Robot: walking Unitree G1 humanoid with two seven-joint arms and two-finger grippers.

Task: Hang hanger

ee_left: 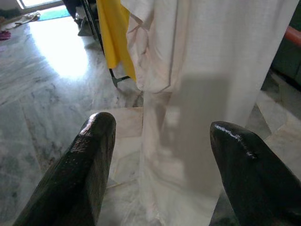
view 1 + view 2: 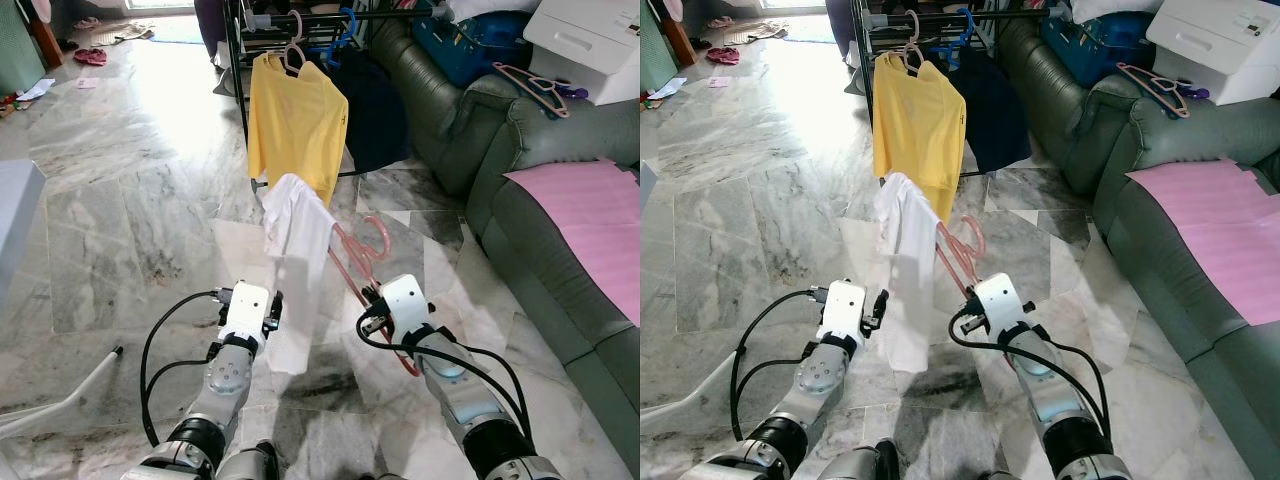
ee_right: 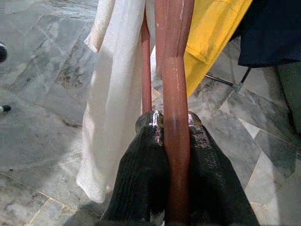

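Note:
My right gripper [image 3: 174,125] is shut on a pink plastic hanger [image 2: 362,262], held low over the marble floor. A white shirt [image 2: 295,270] drapes from the hanger's far arm and hangs down between my two arms. Its hook [image 2: 378,232] points toward the sofa. My left gripper [image 1: 162,129] is open, its fingers [image 1: 91,146] just short of the white shirt [image 1: 207,84] and not touching it. Ahead stands a dark clothes rack [image 2: 240,90] with a yellow shirt [image 2: 297,120] on a pink hanger and a dark garment [image 2: 378,115] beside it.
A green sofa [image 2: 520,170] runs along the right, with a pink cloth [image 2: 590,220], a loose pink hanger [image 2: 535,85], a blue bag [image 2: 470,45] and a white box [image 2: 590,40] on it. A white pole [image 2: 60,395] lies on the floor at my left.

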